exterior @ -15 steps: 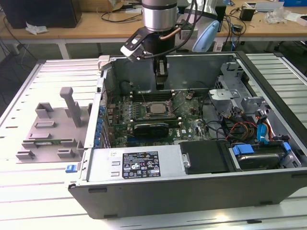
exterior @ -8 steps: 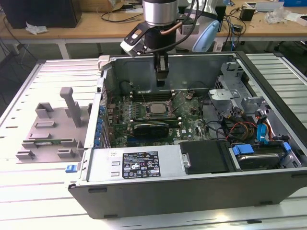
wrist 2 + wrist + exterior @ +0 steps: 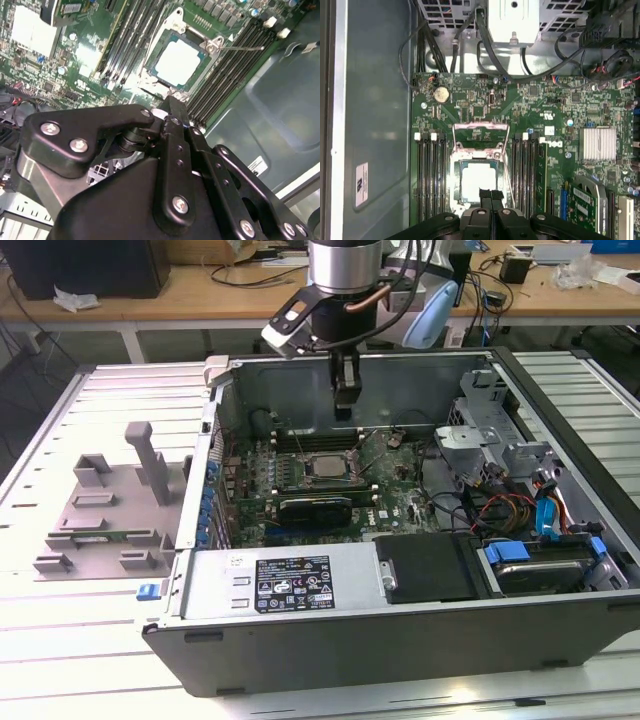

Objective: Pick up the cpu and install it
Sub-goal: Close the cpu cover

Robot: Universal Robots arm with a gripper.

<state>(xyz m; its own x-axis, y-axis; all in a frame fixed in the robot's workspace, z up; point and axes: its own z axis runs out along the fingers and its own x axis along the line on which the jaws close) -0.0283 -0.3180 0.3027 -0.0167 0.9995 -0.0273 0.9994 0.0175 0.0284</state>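
Dull silver metal marks the cpu [image 3: 477, 180], lying flat in its socket near the middle of the motherboard [image 3: 545, 100], between two banks of black memory slots [image 3: 432, 175]. The socket's load frame [image 3: 481, 125] stands hinged open beyond it. In the second wrist view the thin latch lever [image 3: 242, 48] points away from the socket's corner, so by these pictures the chip is seated but not clamped down.

Your gripper [image 3: 345, 408] hangs directly above the socket, well clear of the board, its two black fingers drawn together with nothing between them.

Outward from there, a black expansion card [image 3: 315, 508] lies toward the case's near edge and the power supply [image 3: 290, 582] runs along that edge. The open computer case [image 3: 400, 650] rests on a white slatted table [image 3: 60, 660], with the grey fixture tray [image 3: 100, 505] beside it on the exterior view's left.

As for the risks, the chip looks loose under an open frame. A brush from the closed fingertips could slide or tilt it and bend the socket's pins, and an off-centre press on the lid would likely do the same. The raised frame and lever stand close to the fingers and could snag them. Whether the chip's corners sit fully inside the socket's rim cannot be told from here.
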